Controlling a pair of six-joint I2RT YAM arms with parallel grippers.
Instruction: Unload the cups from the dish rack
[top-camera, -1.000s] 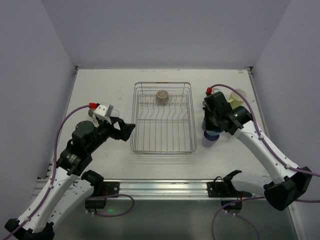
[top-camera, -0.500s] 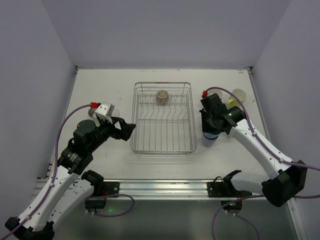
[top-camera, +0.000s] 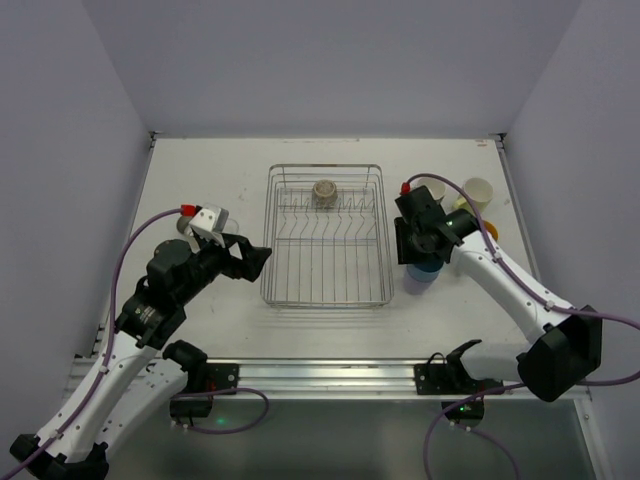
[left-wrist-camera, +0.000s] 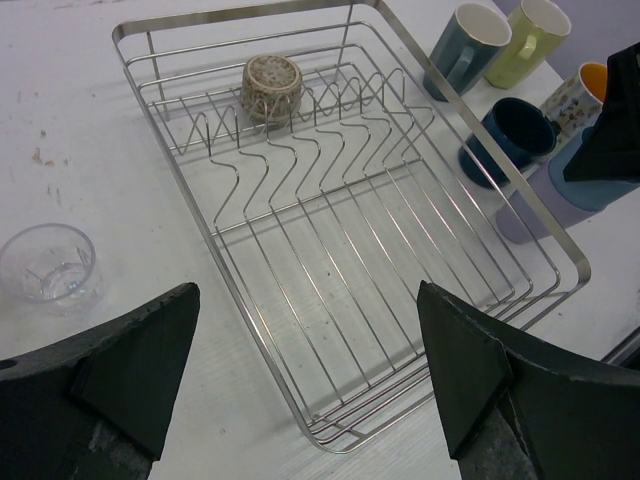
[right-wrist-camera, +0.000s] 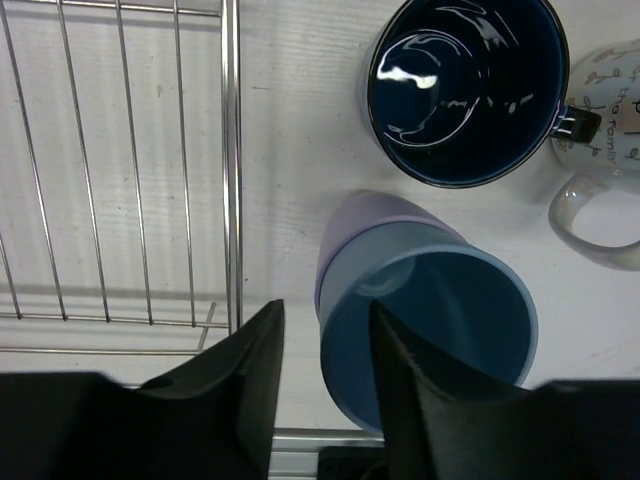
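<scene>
Standing at the centre of the table (top-camera: 200, 180), the dish rack (top-camera: 324, 166) holds one cup.
A beige cup (top-camera: 323, 190) sits at the rack's 12 o'clock end. The left gripper (top-camera: 258, 262) hovers at the rack's 9 o'clock, jaws wide and holding nothing. At 3 o'clock, the right gripper (right-wrist-camera: 325, 310) is narrowly parted astride the rim of a light blue cup (right-wrist-camera: 430, 330), which is nested in a lavender cup (right-wrist-camera: 360, 215).

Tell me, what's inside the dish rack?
Just one beige cup, sitting among the prongs at the far end of the dish rack. The rest is bare wire. The cup hides the wires right under it.
</scene>
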